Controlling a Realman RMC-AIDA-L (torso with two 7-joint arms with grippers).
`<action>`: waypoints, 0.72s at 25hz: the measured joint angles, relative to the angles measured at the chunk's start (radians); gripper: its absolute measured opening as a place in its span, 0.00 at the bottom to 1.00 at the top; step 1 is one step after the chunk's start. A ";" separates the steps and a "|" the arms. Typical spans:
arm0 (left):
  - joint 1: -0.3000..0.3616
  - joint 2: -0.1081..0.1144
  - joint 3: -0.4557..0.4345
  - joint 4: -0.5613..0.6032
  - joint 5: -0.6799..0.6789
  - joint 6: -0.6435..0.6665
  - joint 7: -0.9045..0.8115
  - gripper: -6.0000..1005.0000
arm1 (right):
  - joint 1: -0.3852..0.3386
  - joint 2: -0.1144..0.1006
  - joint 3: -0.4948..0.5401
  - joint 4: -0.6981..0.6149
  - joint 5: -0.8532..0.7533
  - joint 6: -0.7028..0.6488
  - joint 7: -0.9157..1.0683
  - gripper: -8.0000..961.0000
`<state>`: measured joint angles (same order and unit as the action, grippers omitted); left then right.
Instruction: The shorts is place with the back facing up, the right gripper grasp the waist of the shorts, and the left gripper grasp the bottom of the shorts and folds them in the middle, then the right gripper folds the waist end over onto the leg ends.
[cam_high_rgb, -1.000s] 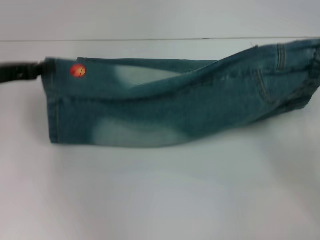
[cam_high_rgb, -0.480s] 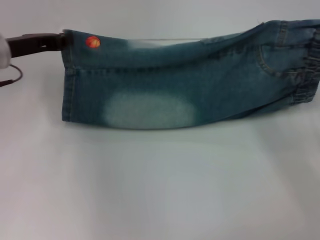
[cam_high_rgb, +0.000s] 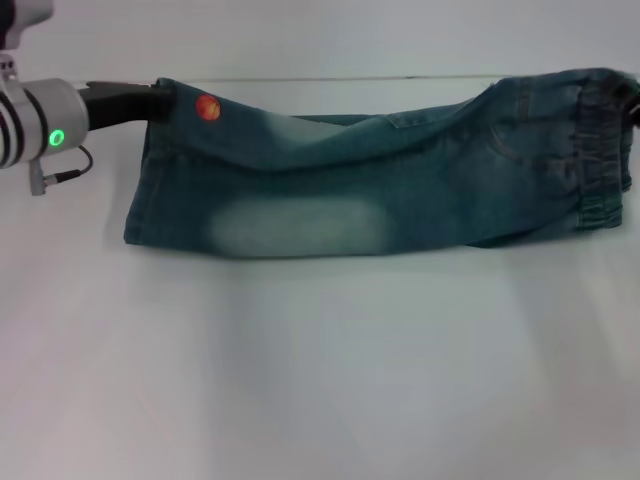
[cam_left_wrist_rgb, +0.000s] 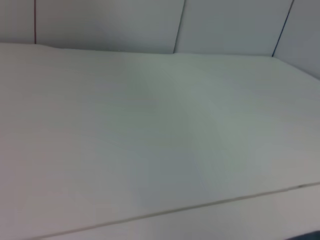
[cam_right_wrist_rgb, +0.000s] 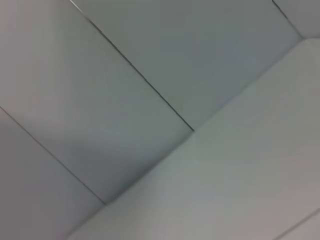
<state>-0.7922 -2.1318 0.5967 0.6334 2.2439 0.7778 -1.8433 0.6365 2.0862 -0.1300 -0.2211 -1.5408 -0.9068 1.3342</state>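
The shorts (cam_high_rgb: 390, 175) hang folded lengthwise, stretched across the far half of the white table (cam_high_rgb: 320, 380), their lower edge touching the surface. The left gripper (cam_high_rgb: 150, 98), on its silver wrist with a green light, pinches the top corner of the leg hems (cam_high_rgb: 145, 165) just beside the orange ball print (cam_high_rgb: 207, 107). The gathered waistband (cam_high_rgb: 600, 150) is raised at the right edge of the head view, where the right gripper's fingertips just show.

Soft even overhead light, faint shadow under the shorts (cam_high_rgb: 380, 190), slightly hazy focus, no glare
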 joint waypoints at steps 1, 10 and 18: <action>0.001 -0.004 0.006 0.002 0.000 -0.004 0.000 0.04 | 0.005 0.000 -0.004 0.002 0.000 0.027 -0.014 0.13; 0.009 -0.018 0.017 0.034 0.000 -0.021 0.008 0.27 | -0.027 -0.018 -0.110 -0.014 -0.002 0.071 -0.015 0.19; 0.018 -0.028 0.031 0.074 0.004 -0.029 0.005 0.44 | -0.158 -0.022 -0.170 -0.078 -0.002 -0.067 0.101 0.56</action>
<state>-0.7746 -2.1601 0.6276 0.7069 2.2478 0.7484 -1.8383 0.4787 2.0637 -0.3005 -0.2987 -1.5431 -0.9742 1.4350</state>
